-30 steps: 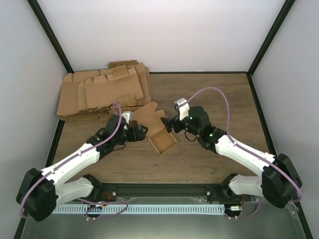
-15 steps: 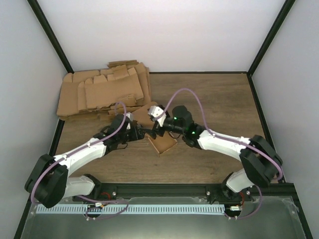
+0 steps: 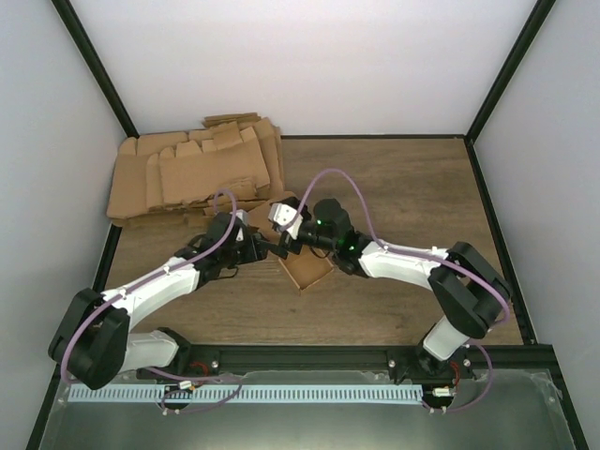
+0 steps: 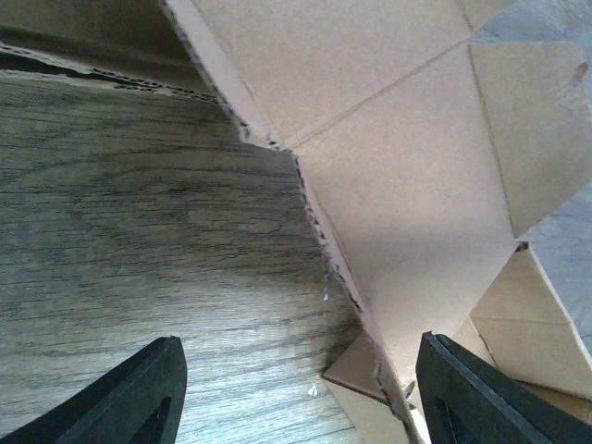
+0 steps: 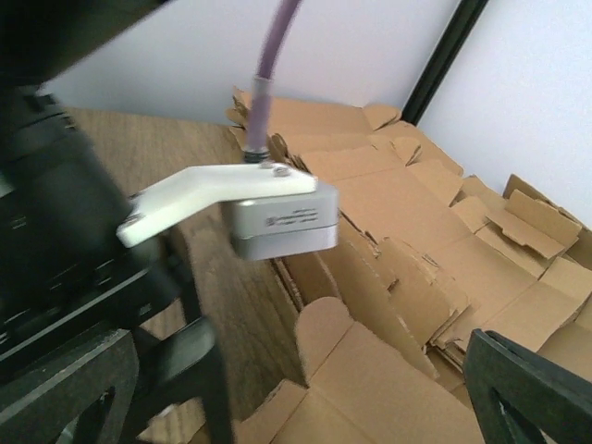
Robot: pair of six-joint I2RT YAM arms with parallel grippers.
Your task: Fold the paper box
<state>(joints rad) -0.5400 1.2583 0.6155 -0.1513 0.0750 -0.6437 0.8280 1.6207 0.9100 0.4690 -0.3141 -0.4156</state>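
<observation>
Shows a dark wood-grain tabletop (image 3: 422, 187), boxed in by a plain white back wall (image 3: 300, 66) and pale side walls (image 3: 47, 187) (faintly lilac in tint). Has black frame posts (image 3: 94, 70) slanting out from the far corners. Carries a black rail (image 3: 309, 356) along the near edge. Lit softly and evenly.

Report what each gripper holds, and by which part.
Nothing is gripped. The left gripper stands open astride a flap edge of the paper box; the right gripper is open too, near its flap.
</observation>
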